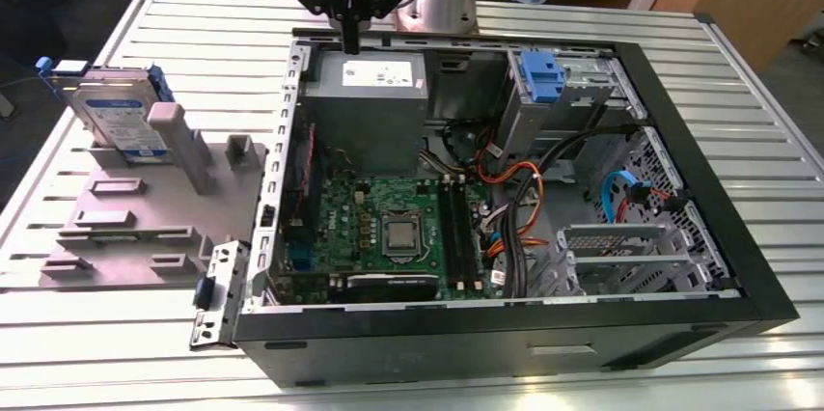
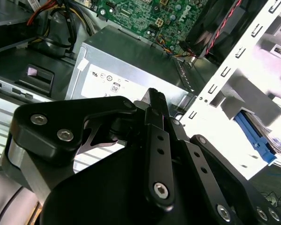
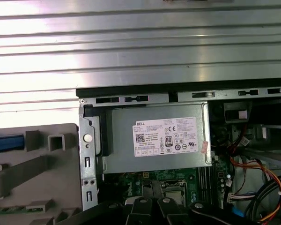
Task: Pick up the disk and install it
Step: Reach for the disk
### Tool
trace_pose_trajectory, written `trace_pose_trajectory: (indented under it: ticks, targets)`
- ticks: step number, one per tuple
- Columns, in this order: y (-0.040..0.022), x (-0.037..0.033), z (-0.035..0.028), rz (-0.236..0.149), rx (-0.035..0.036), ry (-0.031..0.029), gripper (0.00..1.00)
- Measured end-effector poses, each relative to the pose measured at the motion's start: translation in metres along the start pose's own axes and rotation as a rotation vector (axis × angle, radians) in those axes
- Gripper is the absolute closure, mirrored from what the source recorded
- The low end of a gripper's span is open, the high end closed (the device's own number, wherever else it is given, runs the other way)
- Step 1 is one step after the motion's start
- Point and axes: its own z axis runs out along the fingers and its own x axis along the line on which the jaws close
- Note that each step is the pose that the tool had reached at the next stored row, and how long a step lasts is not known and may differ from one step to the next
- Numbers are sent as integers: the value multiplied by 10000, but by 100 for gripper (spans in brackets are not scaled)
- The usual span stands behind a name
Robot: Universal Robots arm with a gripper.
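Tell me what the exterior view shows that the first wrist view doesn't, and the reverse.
Exterior view's extras: the labelled face of the flat silver-grey metal disk, which stands upright in the grey plastic fixture, and the grey metal drive cage with a blue tab. First wrist view's extras: no new object, just a straight-down look at the white sticker. Shared: the grey power-supply box, the green motherboard, the fixture, and the black gripper, shut and empty over the case's rear, far from the disk.
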Motion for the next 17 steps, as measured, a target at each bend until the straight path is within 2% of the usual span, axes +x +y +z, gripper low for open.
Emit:
trace_pose_trajectory:
  ticks: [17]
  targets:
    - [-19, 251, 8, -1, 0, 0, 89]
